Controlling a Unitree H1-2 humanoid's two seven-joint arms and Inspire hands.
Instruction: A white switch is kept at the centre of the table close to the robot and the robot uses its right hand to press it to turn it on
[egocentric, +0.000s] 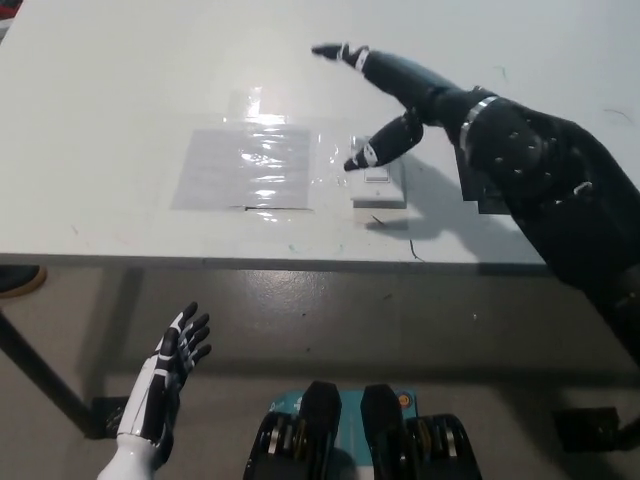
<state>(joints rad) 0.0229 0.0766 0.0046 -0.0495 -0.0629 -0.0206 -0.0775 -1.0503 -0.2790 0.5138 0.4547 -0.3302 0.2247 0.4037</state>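
The white switch (378, 183) is seen just right of the frame's centre on the table (120, 80), partly hidden by the black right hand (400, 105), whose fingers are spread and hold nothing. Contact cannot be confirmed, so the press is judged unfinished. The white left hand (165, 375) is rested open at lower left.

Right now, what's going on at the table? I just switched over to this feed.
The robot's black right hand is over the white switch near the front edge of the white table, fingers spread, covering the upper part of the switch. Whether it is touching or pressing it cannot be told from this view. A clear plastic sheet lies on the table just left of the switch. The white left hand rests open below the table edge at lower left, holding nothing.
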